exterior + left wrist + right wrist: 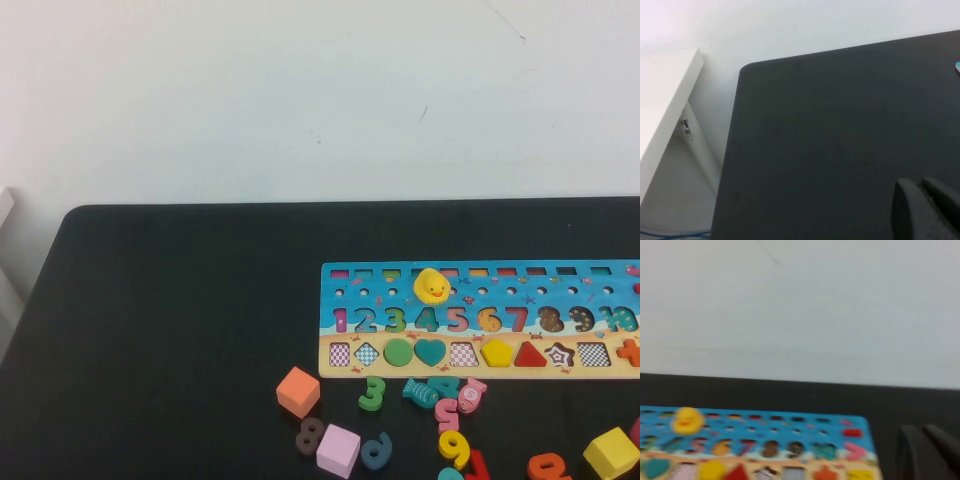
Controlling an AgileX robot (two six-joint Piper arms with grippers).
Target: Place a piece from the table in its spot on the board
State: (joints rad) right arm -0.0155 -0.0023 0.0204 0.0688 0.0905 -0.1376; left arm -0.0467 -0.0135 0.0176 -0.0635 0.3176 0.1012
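The yellow pentagon piece lies in its slot in the beige bottom row of the board, between the trapezoid slot and the red triangle. It also shows in the right wrist view, where the board lies ahead on the black table. Neither gripper shows in the high view. My left gripper is shut and empty over bare tabletop well short of the far left corner. My right gripper is shut and empty, beside the board's right end.
Loose pieces lie in front of the board: an orange cube, a lilac cube, a yellow cube, a green 3, a yellow 9. A white shelf stands past the table's left edge.
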